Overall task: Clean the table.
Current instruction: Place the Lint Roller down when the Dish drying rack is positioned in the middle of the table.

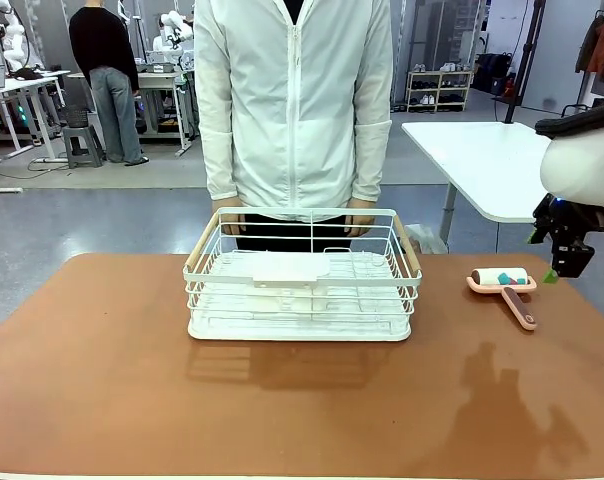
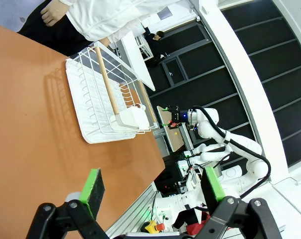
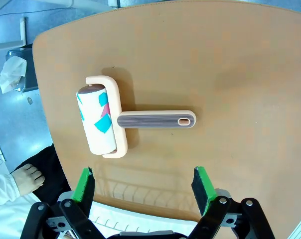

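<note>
The reddish-brown table (image 1: pixel 112 380) spreads wide across the front view. A lint roller (image 1: pixel 502 285) with a pink handle and a white roll marked teal and pink lies near the table's right edge; in the right wrist view the lint roller (image 3: pixel 110 119) lies just beyond the fingers. My right gripper (image 1: pixel 565 262) hangs open to the right of it, slightly above the table, and my right gripper (image 3: pixel 144 185) holds nothing. My left gripper (image 2: pixel 153 188) is open over the table (image 2: pixel 36 124), far from the roller.
A white wire basket (image 1: pixel 302 275) on a white tray stands at the table's middle back, with a person in a white jacket (image 1: pixel 294 100) right behind it, hands at its far rim. A white-topped table (image 1: pixel 482 160) stands at the back right.
</note>
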Tool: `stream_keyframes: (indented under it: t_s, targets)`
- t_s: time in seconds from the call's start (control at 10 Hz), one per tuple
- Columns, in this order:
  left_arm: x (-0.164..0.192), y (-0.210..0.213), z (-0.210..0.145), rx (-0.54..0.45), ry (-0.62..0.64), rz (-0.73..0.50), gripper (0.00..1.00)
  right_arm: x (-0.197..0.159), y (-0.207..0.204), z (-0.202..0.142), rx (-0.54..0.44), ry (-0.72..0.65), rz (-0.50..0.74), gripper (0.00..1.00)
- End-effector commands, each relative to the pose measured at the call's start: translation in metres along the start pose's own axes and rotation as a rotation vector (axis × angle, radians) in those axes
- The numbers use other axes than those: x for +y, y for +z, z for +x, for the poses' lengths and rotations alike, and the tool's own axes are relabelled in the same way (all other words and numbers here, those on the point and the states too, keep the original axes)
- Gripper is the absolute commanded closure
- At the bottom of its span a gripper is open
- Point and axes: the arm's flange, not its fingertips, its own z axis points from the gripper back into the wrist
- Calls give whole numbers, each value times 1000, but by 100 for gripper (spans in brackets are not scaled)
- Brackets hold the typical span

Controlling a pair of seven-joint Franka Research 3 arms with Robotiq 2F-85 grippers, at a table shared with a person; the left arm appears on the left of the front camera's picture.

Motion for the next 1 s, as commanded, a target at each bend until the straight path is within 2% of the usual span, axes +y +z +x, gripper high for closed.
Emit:
stream_keyframes:
  t_s: [0.0, 0.9]
  targets:
    - [0, 2, -1, -10, -14, -18, 0, -1, 0, -2, 1, 7, 0, 0]
    - [0, 2, -1, -10, -14, -18, 0, -1, 0, -2, 1, 7, 0, 0]
